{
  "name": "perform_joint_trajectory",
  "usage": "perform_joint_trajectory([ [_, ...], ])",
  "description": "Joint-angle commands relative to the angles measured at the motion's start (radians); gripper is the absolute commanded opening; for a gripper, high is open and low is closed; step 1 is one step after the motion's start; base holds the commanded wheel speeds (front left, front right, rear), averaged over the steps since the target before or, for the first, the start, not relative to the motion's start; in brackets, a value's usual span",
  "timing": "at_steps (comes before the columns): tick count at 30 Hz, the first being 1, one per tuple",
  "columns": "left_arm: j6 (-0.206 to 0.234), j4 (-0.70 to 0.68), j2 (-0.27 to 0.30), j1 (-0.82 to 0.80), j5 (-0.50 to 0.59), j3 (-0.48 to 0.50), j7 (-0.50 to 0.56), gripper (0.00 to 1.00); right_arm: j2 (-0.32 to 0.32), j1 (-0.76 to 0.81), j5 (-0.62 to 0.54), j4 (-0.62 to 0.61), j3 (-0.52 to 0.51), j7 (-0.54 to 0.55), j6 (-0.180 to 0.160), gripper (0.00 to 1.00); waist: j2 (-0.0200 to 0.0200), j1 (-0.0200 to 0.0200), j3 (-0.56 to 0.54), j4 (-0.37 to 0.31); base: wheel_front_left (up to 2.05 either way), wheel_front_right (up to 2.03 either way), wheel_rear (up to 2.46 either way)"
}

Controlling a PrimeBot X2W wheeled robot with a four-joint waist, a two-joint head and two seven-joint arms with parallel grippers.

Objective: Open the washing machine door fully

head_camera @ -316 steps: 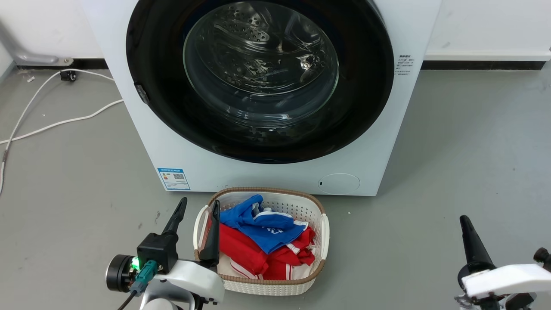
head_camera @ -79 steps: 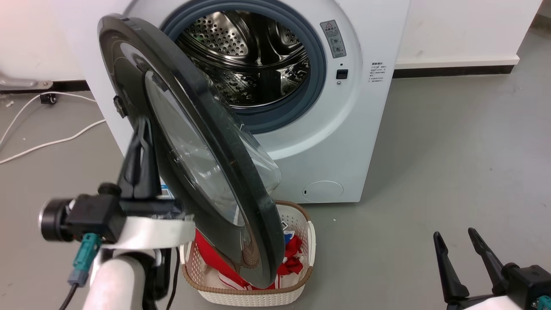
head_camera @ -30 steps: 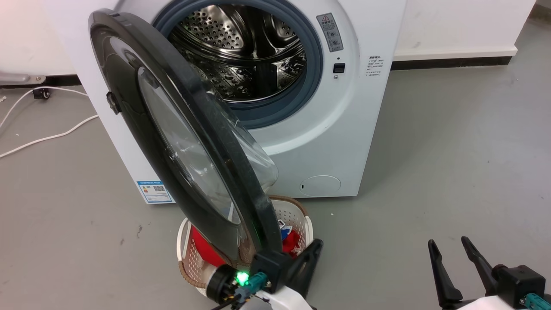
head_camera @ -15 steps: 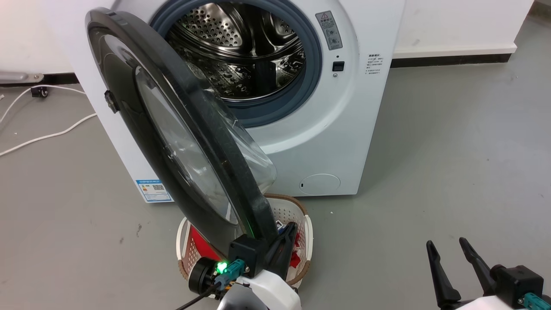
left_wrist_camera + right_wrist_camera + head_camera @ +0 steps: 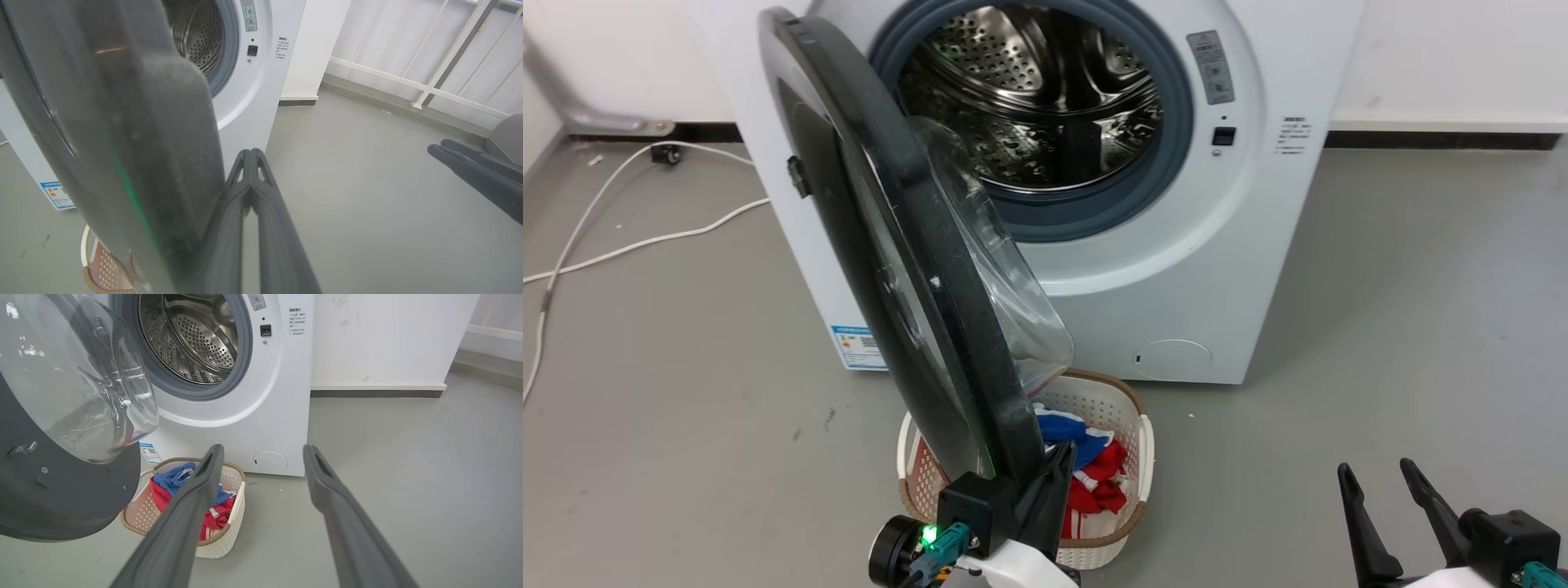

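the left gripper (image 5: 250, 156) has its two fingers pressed together into one stiff blade with nothing between them. it lies just beside the inner face of the washing machine door (image 5: 907, 204), down at the door's lowest rim. that reads as a pushing pose rather than a grasp: shut fingers give a firm edge to shove the rim outward, away from the machine. the right gripper (image 5: 1375, 472) hangs with its fingers spread and empty, well apart from the door near the floor's lower right. it seems parked out of the door's path. the door stands roughly edge-on to the head view, hinged at the left side of the washing machine (image 5: 1241, 269). its clear glass bowl bulges toward the opening, so it looks about halfway swung, with more arc left before it is fully open. behind it the steel drum (image 5: 1045, 106) looks empty. a white laundry basket (image 5: 1147, 445) sits on the floor close to the machine's front, partly under the door's lower rim, holding red clothes (image 5: 1094, 490) and a blue garment (image 5: 1058, 426). a low sweep of the arm could catch the basket. a white cable (image 5: 645, 241) trails across the floor at the left.
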Motion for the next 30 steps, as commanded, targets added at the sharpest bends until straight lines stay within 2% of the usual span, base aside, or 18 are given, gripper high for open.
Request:
perform_joint_trajectory([
  [1,0.018,-0.007,0.02,0.009,-0.005,0.021,0.003,0.0,0.005,0.009,-0.002,-0.007,-0.004,0.002,0.0,1.0,0.0,0.0,0.002,0.031,0.0,0.0,0.0],
  [16,0.067,-0.044,0.046,0.042,-0.009,0.056,-0.011,0.0,0.019,-0.004,0.002,-0.016,-0.017,0.011,0.0,1.0,0.0,0.0,0.032,0.215,0.0,0.0,0.0],
  [26,0.126,-0.061,0.094,0.057,-0.038,0.167,-0.041,0.0,0.024,-0.016,-0.002,-0.016,-0.02,0.015,0.0,1.0,0.0,0.0,0.044,0.275,0.0,0.0,0.0],
  [30,0.144,-0.061,0.137,0.06,-0.075,0.254,-0.049,0.0,0.026,-0.015,-0.001,-0.018,-0.019,0.018,0.0,1.0,0.0,0.0,0.049,0.281,0.0,0.0,0.0],
])
